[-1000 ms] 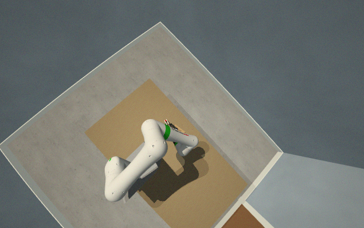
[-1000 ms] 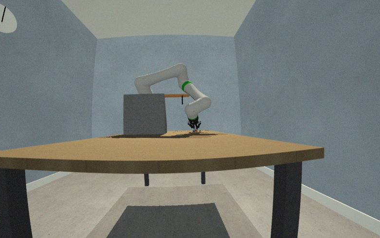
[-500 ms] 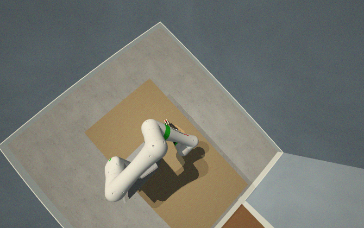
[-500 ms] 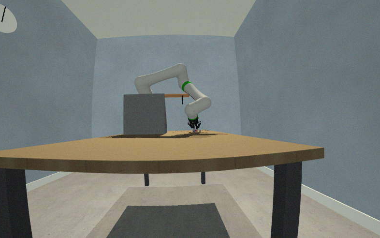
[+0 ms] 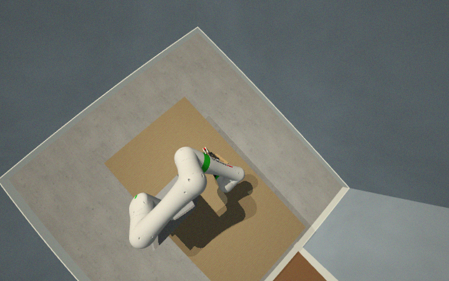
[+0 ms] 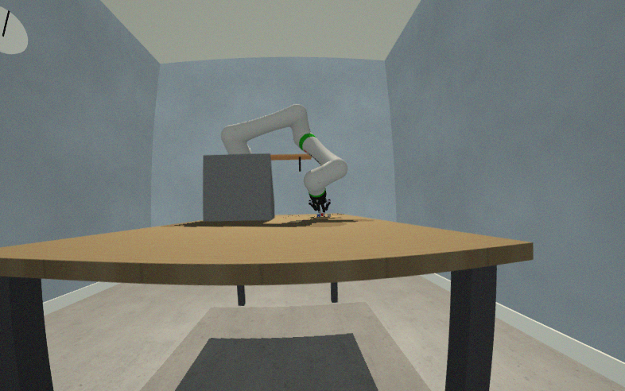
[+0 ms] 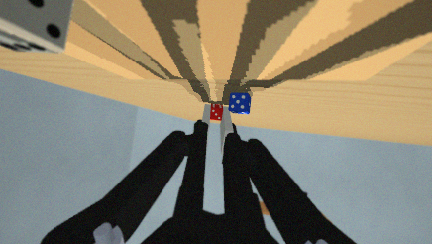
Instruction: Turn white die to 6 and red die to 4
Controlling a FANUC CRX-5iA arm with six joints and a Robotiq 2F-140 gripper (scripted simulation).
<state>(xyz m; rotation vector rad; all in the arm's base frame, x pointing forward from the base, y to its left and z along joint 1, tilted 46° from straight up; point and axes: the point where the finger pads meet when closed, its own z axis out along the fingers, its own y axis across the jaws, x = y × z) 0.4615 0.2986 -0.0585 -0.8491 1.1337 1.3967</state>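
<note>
My gripper (image 7: 215, 115) (image 6: 321, 212) points down low over the table and is shut on the red die (image 7: 216, 112) (image 6: 322, 214). The red face toward the wrist camera shows pips; its top is not readable. The blue die (image 7: 239, 103) (image 6: 318, 214) is just beside one finger, five pips facing the wrist camera; whether they touch is unclear. The white die (image 7: 35, 22) is large and partly cut off at the upper left of the wrist view. The lighter mat (image 7: 359, 69) lies under the gripper's shadows. Its edge near the red and blue dice is hard to read. The top view hides the dice behind the arm.
The wooden table (image 5: 156, 139) (image 6: 237, 247) carries the arm (image 5: 170, 199) (image 6: 266, 121) and a grey block (image 6: 237, 187) beside it. The arm's shadow falls across the table. The table's far edge shows behind the fingers in the wrist view.
</note>
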